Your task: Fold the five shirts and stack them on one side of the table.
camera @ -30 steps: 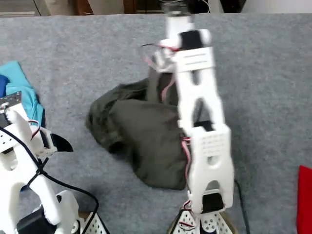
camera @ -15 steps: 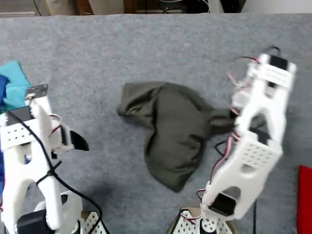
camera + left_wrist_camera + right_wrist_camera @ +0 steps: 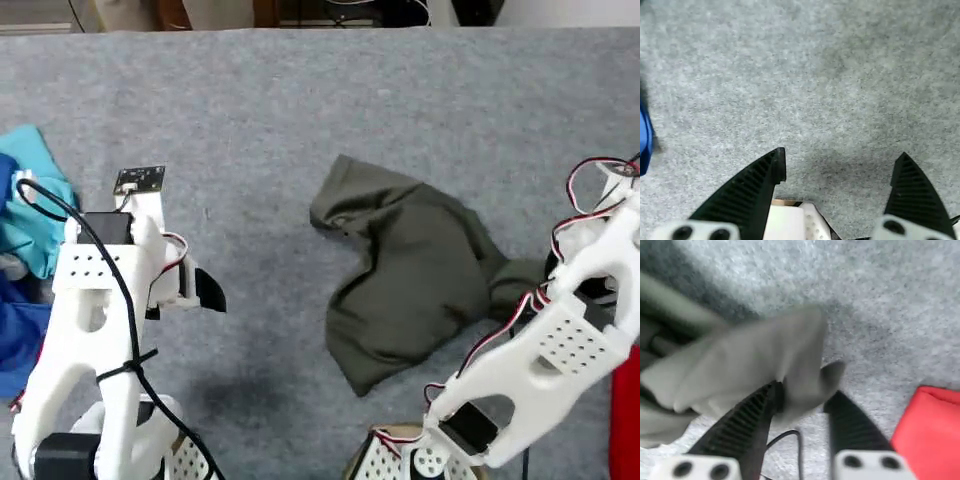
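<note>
My right gripper (image 3: 805, 392) is opening to let go of a fold of the olive shirt (image 3: 420, 270), the fabric loose at the fingers and bunching up over their tips. Seen from above, that shirt lies crumpled on the grey table (image 3: 250, 110), slightly toward 3 o'clock from the middle. One rumpled corner points to 11 o'clock and a narrow tail of cloth runs out at 3 o'clock to where my right arm is letting go of it. The part at my right gripper is lifted off the surface; the rest of it rests on the table.

My left gripper (image 3: 841, 155) is spread wide with nothing between its fingers, and it hangs over bare table at about 8 o'clock, well apart from the olive shirt.

A teal shirt (image 3: 30, 200) sits bunched at the table's 9 o'clock edge. A blue shirt (image 3: 20, 340) lies just beside it toward 8 o'clock, partly hidden by my left arm. A red cloth (image 3: 628, 420) lies at the 4 o'clock edge, near my right gripper and apart from the olive shirt.
</note>
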`<state>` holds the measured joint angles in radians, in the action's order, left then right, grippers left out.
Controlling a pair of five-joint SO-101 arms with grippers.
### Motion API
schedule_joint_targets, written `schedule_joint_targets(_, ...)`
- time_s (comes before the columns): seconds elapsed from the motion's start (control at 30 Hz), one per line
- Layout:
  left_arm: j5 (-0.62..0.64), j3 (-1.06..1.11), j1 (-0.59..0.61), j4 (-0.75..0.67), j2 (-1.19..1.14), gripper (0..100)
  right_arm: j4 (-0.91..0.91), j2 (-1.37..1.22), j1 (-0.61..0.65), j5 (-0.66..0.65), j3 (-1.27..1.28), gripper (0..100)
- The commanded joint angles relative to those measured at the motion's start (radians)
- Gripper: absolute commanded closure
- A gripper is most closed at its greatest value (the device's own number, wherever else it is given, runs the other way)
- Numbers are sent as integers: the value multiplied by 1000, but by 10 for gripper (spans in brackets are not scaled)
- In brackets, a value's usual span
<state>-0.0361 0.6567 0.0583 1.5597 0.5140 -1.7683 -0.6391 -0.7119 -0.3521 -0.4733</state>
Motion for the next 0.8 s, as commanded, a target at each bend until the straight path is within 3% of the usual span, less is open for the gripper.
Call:
schedule_joint_targets(0.0, 23, -9, -17, -3, 8, 661, -17, 105, 21, -32, -10, 758)
schedule_joint_targets(0.2, 23, -3, -9, 2, 10, 661, -15, 265, 214, 11, -7, 815)
schedule_joint_targets(0.33, 23, 2, -9, 3, 10, 661, 3, 326, 460, 89, -13, 835)
schedule_joint_targets(0.53, 23, 2, -9, 40, 10, 661, 290, 232, 811, 281, -24, 835)
schedule_joint_targets(0.77, 23, 2, -8, 55, 12, 661, 532, -51, 926, 445, -168, 833)
